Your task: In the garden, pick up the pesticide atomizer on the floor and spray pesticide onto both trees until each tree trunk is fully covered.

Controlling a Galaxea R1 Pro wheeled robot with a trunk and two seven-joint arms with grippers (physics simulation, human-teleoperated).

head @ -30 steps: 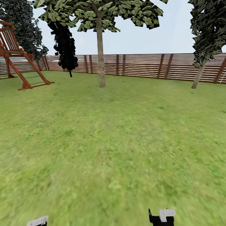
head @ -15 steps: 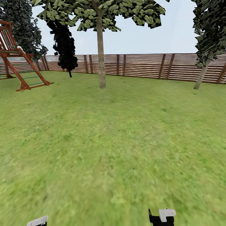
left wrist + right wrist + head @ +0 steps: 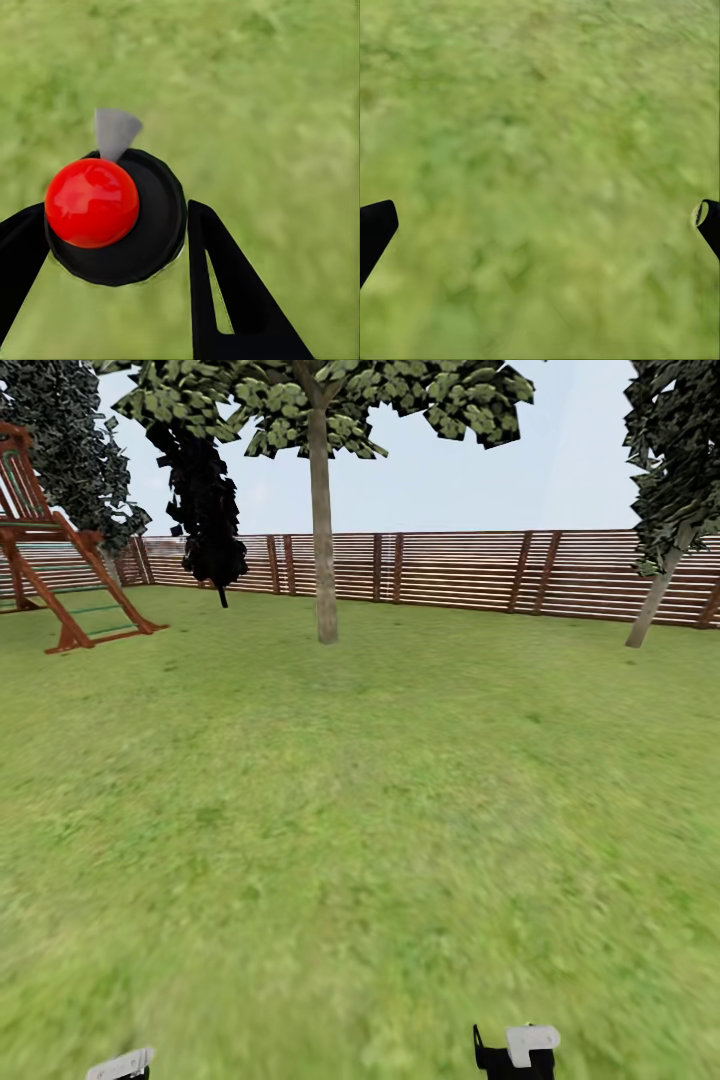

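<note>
Green lawn behind — left fingers clenched on pesticide atomizer between them — right fingers spread.

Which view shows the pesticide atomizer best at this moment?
The left wrist view: the pesticide atomizer sits close up between the left gripper fingers, red top and black collar plain. In the head view, only a pale sliver of that gripper shows at the lower edge. The right wrist view shows lawn.
</note>
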